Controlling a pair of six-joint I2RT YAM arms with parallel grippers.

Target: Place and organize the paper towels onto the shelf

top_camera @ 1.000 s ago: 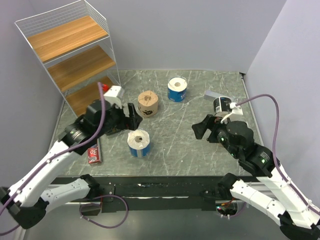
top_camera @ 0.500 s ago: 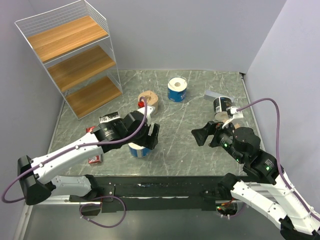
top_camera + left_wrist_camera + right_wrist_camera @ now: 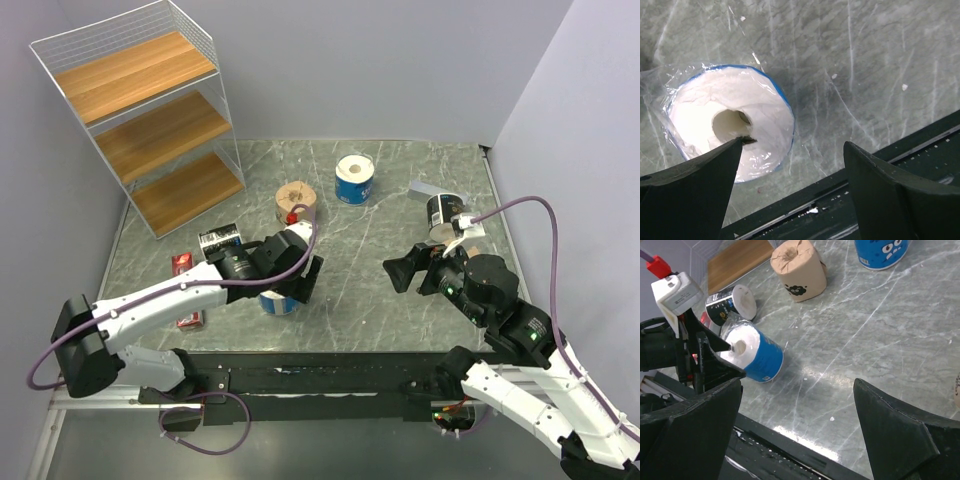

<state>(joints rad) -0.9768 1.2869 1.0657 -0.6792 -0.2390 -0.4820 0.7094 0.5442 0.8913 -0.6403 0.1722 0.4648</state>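
Landmark: near blue roll (image 3: 281,305).
- Above it: left fingers (image 3: 690,190) hanging spread over its top, closing off any straight drop.
- Right of it: bare table (image 3: 350,265) lying open as far as the right fingers (image 3: 400,270).
- Behind it: tan roll (image 3: 296,203) standing in the lane.
- Left of it: black roll (image 3: 218,240) and red box (image 3: 187,320) crowding the way toward the shelf (image 3: 150,130).

The top camera sits above and behind me, looking down over the whole table (image 3: 380,290). My left wrist camera stares nearly straight down, very close, the blue-wrapped roll (image 3: 730,127) at 9 o'clock. My right wrist camera views that same roll from farther off, also at 9 o'clock.
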